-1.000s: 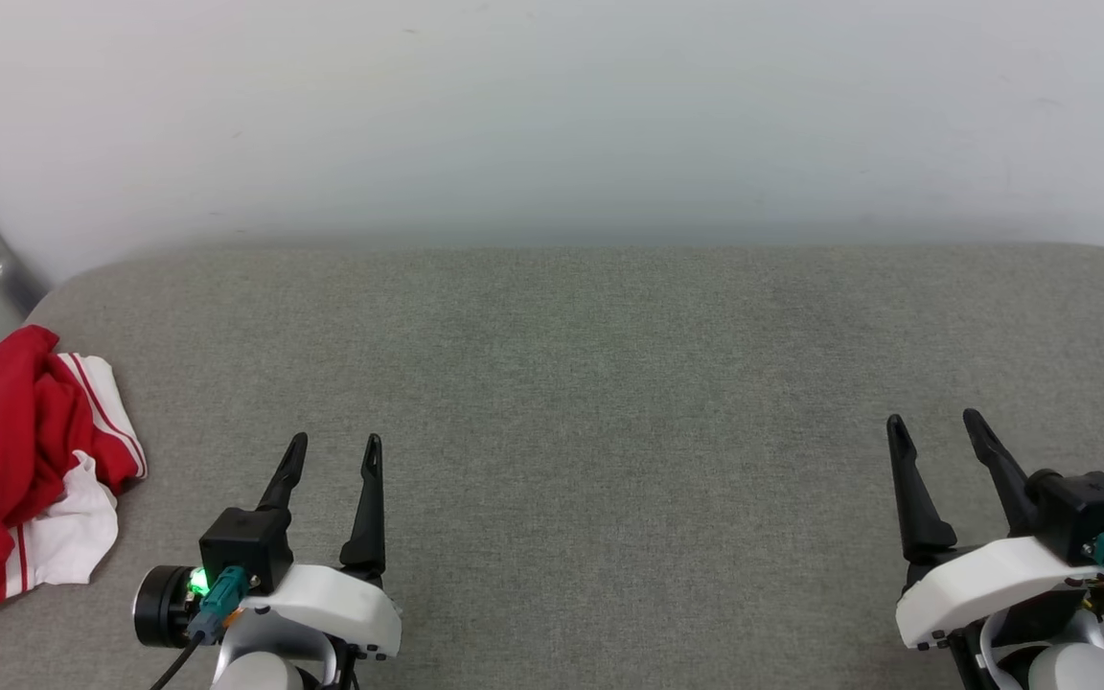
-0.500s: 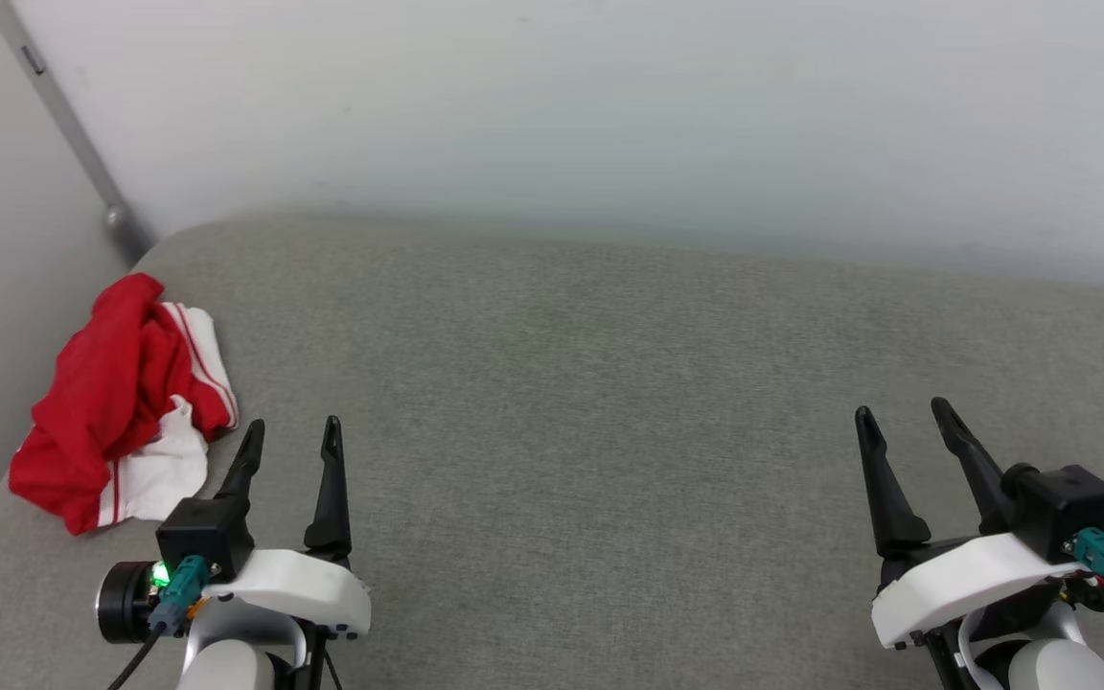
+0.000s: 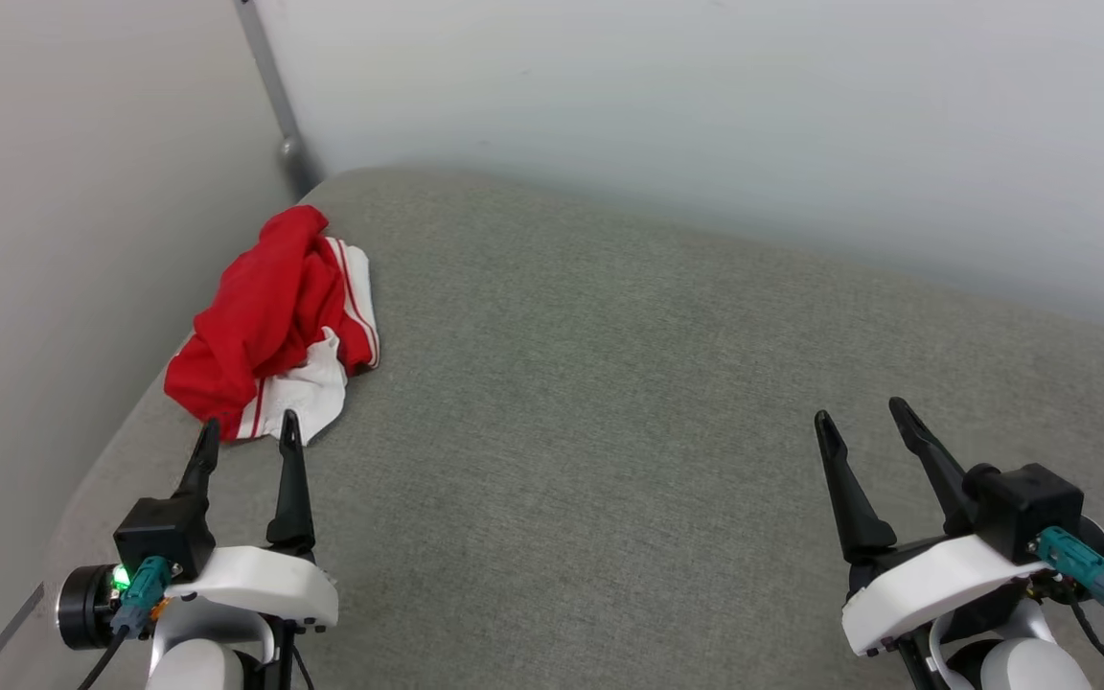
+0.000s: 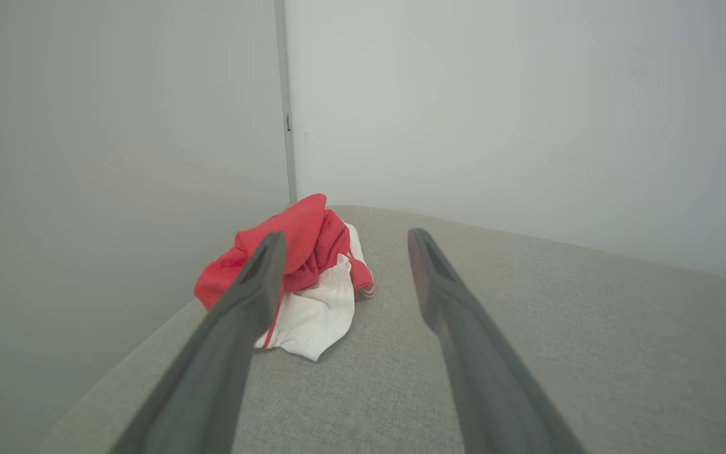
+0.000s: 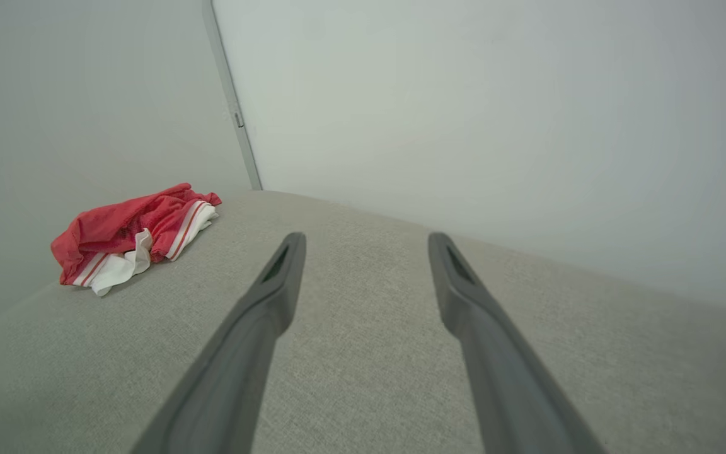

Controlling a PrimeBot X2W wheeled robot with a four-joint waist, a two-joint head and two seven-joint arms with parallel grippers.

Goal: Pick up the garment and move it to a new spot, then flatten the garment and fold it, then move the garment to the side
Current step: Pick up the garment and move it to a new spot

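Camera swung left; garment [image 3: 269, 316] upper left on grey surface [image 3: 609, 431] by wall corner [image 3: 269, 77]; left gripper [image 3: 249, 423], right gripper [image 3: 859, 410] spread, empty.

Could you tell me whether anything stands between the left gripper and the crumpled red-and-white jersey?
Nothing visible does. The open left gripper points straight at the jersey, which lies crumpled at the far-left corner of the grey cushion; only bare cushion shows between them.
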